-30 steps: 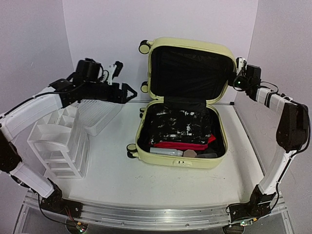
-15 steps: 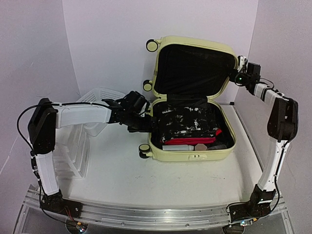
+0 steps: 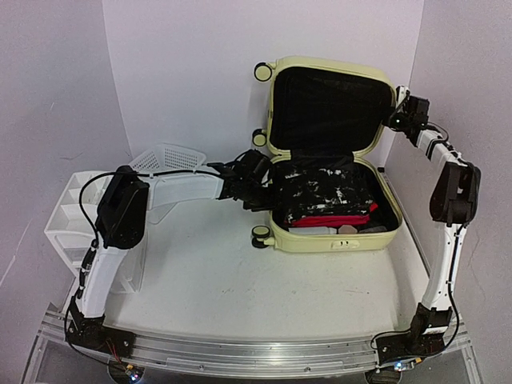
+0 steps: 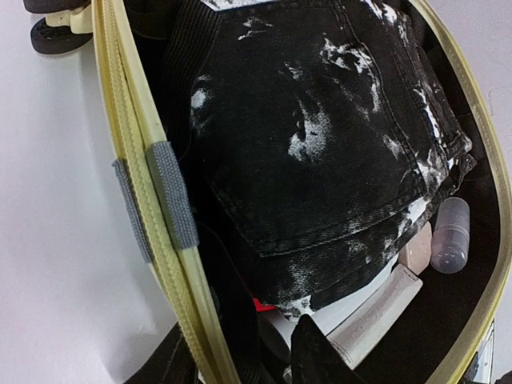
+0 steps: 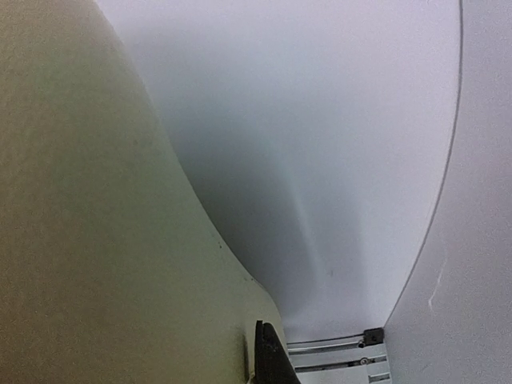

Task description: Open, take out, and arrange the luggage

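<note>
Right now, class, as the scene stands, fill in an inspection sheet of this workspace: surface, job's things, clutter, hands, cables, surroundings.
Surface: white table, flat and plain.
Job's things: luggage open, lid upright; inside, black-and-white denim garment, red item, white tube, small clear bottle.
Clutter: white mesh basket and white drawer organiser at the left.
Hands: left hand astride the luggage's left rim, grip unclear; right hand shut on the lid's right edge.
Cables: black cable looped along the left arm.
Surroundings: plain white walls; metal rail at the near edge.
</note>
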Controlling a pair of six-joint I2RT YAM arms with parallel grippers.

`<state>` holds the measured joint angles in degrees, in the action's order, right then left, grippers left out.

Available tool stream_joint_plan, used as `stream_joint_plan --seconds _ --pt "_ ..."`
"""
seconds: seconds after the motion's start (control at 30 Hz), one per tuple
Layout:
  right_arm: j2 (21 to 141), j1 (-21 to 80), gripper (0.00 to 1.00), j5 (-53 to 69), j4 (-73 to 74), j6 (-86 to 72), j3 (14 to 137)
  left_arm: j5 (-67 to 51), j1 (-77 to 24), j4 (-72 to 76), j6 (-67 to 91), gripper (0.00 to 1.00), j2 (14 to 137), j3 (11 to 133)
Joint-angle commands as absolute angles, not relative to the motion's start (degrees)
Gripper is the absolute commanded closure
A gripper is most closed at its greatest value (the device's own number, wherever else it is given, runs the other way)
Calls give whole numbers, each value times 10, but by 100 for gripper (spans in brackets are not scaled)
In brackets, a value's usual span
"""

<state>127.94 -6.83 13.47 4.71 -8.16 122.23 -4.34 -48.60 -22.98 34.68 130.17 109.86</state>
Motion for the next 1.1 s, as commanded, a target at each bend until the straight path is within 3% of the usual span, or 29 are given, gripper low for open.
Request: stream_joint_plan --seconds 0.0,0.37,0.5,0.57,0.7,0.87,0.93,1.0,1.07 --pt "1333 -120 100 -66 40 -5 1309 -87 -503 -196 351 62 1347 1190" --pt "1383 -127 100 -129 38 37 1357 -123 -517 -199 353 66 1417 1283" --pt "1424 -129 100 -135 45 38 1411 -131 -517 -203 338 57 1412 1288" --pt "1437 -131 86 -141 52 38 1431 -128 -517 -207 322 48 1396 1279" --pt "1433 -131 77 -134 79 38 1437 -116 -517 -224 278 32 1350 1255" --pt "1365 -131 24 -133 119 21 1391 -89 -516 -238 207 18 1255 1200" --pt "1342 -131 9 -134 152 19 1388 -74 -516 -247 184 15 1215 1174" --pt "1328 -131 2 -138 199 29 1403 -67 -513 -257 165 12 1175 1146" --pt "1315 -131 2 -137 224 36 1410 -65 -510 -272 154 11 1139 1122"
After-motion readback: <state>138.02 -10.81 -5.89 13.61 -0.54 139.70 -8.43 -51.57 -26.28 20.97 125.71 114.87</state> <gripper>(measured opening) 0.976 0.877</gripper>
